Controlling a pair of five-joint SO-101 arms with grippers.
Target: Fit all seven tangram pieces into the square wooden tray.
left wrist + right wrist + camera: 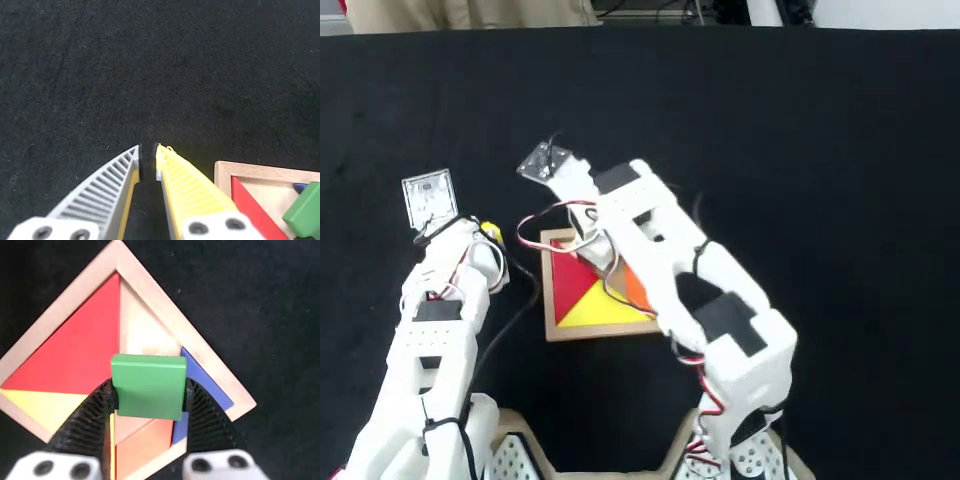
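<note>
Right wrist: pincer [150, 393] clamps green piece [148, 385] over tray [159, 304].

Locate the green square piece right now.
In the right wrist view, the green square piece is clamped in the right gripper, over the wooden tray's bare patch between the red triangle and the blue piece.

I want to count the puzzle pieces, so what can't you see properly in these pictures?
High view: the white right arm covers part of the square wooden tray.
Right wrist view: the green square block in the right pincer hides the tray's middle.
Left wrist view: the picture edge cuts off most of the tray.
</note>
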